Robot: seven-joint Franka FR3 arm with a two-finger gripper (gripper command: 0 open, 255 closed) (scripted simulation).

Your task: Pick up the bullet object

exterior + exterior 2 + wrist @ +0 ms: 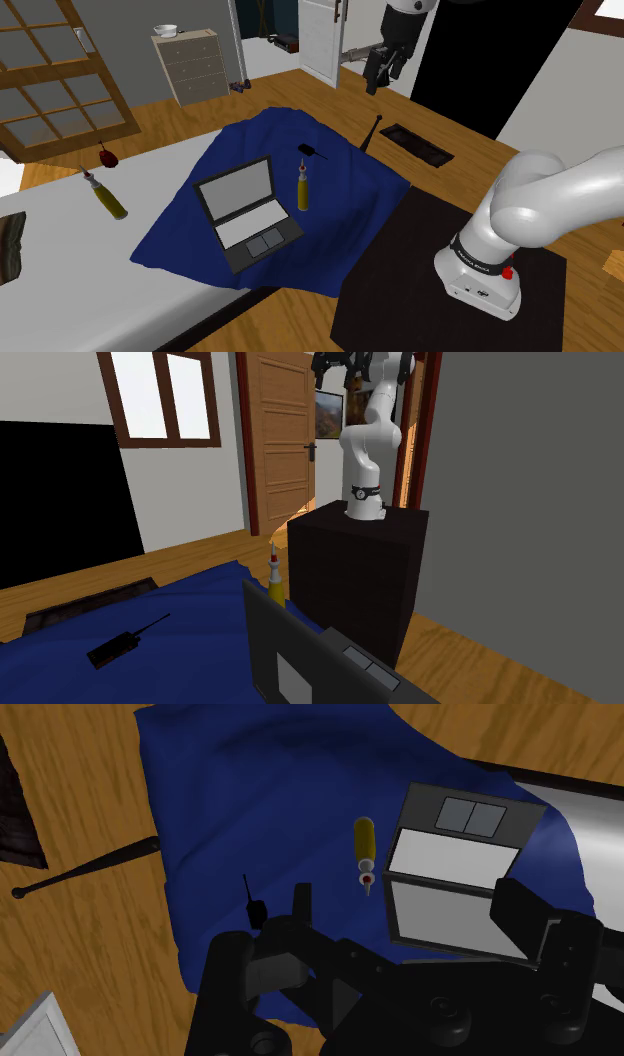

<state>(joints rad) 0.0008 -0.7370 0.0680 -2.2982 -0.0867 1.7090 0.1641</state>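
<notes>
Nearest, the dark box stand (450, 290) carries the white arm (560, 200). To its left an open grey laptop (245, 215) sits on a rumpled blue cloth (240, 150). Just right of its screen, the olive-yellow, red-tipped bullet-shaped object (303, 188) stands upright. Just beyond it lies a small black handheld radio (310, 151). Farthest back and high up, the black jaws hang wide apart, holding nothing.

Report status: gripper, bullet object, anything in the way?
Gripper open, empty, held high and away. Bullet object upright on blue cloth, untouched. Open laptop right beside it; black radio nearby.
</notes>
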